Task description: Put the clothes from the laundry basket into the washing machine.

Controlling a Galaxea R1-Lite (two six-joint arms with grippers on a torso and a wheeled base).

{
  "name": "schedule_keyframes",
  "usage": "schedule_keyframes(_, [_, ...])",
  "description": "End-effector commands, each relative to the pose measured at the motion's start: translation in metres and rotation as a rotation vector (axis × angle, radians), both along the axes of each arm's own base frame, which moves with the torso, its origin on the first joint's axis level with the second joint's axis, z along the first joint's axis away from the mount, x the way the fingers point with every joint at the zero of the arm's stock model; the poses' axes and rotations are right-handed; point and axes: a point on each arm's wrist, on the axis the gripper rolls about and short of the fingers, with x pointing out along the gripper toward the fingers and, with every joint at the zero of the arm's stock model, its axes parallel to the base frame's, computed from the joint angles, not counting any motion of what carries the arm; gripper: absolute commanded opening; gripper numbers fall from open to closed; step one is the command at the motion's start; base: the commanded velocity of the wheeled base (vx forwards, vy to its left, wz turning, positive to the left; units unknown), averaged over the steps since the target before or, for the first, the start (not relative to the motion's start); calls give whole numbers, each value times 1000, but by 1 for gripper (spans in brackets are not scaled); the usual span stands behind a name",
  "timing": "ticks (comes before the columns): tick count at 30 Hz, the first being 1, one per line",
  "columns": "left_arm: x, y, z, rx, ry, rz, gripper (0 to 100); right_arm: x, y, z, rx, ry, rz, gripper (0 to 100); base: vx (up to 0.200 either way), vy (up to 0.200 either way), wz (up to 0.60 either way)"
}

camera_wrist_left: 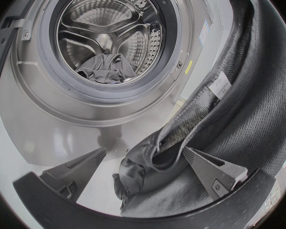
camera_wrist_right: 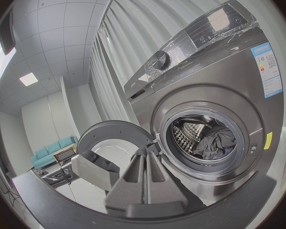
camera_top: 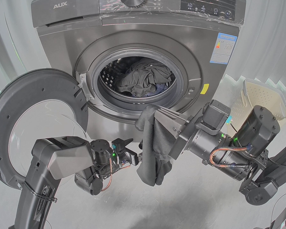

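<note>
A dark grey garment (camera_top: 154, 150) is held in front of the washing machine (camera_top: 168, 42), just below its round opening. It is pinched by the right gripper (camera_wrist_right: 145, 155), whose fingers are pressed together on the upper fold, and the rest of the cloth hangs down freely. The left gripper (camera_wrist_left: 143, 150) is seen lower before the machine, just beside the hanging cloth. Its fingers (camera_wrist_left: 85, 164) are spread wide, and the cloth seems to lie between them, though contact cannot be told surely. Inside the drum a heap of dark clothes (camera_top: 144, 78) is seen. The door (camera_top: 38, 112) is swung open at the left of the machine. A cream laundry basket (camera_top: 267, 96) is placed at its right, tilted.
</note>
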Motion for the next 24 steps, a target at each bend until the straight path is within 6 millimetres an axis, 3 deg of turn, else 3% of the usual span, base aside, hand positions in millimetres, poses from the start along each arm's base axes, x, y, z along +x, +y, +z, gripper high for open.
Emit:
schedule_keyframes(1, [13,-3,-10,-12,-23,7,100,-4,3,-3,-8,7,17,0,0,0,0])
schedule_keyframes(8, [21,-8,-17,-23,-45,7,100,-5,6,-4,-12,10,24,0,0,0,0])
schedule_keyframes(9, [22,-9,-17,-26,-51,6,0,-5,6,-4,-12,10,24,0,0,0,0])
schedule_keyframes(16, [31,-12,-11,-45,-91,32,0,-5,5,-5,-13,11,23,0,0,0,0])
schedule_keyframes(18, [42,-11,-5,-68,-136,95,0,-2,2,-5,-12,10,10,0,0,0,0])
schedule_keyframes(24, [44,10,22,-73,-164,152,0,13,-15,-5,-15,14,-66,0,0,0,0])
